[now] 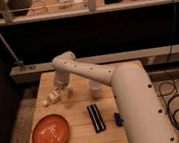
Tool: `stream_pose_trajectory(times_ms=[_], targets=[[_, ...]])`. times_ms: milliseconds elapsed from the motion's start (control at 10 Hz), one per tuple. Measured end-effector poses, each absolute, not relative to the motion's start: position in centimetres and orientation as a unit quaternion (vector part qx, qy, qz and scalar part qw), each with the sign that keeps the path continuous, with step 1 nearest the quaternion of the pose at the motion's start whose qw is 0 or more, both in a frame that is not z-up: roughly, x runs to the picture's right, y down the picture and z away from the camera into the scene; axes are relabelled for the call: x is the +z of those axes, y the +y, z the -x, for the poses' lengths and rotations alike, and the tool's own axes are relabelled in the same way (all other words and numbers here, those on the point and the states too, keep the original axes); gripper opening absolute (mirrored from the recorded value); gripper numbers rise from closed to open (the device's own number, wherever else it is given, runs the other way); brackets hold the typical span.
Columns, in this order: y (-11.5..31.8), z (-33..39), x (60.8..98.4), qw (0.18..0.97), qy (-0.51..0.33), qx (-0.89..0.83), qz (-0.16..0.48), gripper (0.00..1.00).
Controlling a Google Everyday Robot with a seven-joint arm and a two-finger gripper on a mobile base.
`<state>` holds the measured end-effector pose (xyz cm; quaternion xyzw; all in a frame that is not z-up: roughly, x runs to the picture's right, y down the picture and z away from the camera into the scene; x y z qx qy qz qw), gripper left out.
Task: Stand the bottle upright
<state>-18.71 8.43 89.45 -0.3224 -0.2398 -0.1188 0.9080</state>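
Arm: white and single; its thick lower link rises at the right edge of the bench.
Upper link: slants leftward above the bench's far half.
Elbow: bent sharply near the far-left corner, turning downward.
Tool: low over the bench, near its left edge, pointing down.

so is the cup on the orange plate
No, the cup stands on the table apart from the orange plate, with the end effector low beside the bottle.

Wooden table, orange plate, black bar, blue object, cup, bottle, claw beside it
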Motion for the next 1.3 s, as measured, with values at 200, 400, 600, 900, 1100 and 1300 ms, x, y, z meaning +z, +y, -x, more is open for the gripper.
stream_pose_trajectory(times_ms=[200,400,600,900,1100,1300], targets=[[8.2,18.7,90.0,0.910,-0.235,-0.125,0.318,0.80],[8.3,18.9,90.5,0.910,-0.228,-0.136,0.319,0.80],[8.5,18.8,91.1,0.909,-0.225,-0.140,0.322,0.80],[8.6,19.6,91.4,0.906,-0.228,-0.153,0.323,0.80],[8.8,20.8,91.5,0.903,-0.232,-0.162,0.323,0.80],[8.9,21.4,91.7,0.902,-0.234,-0.166,0.323,0.80]])
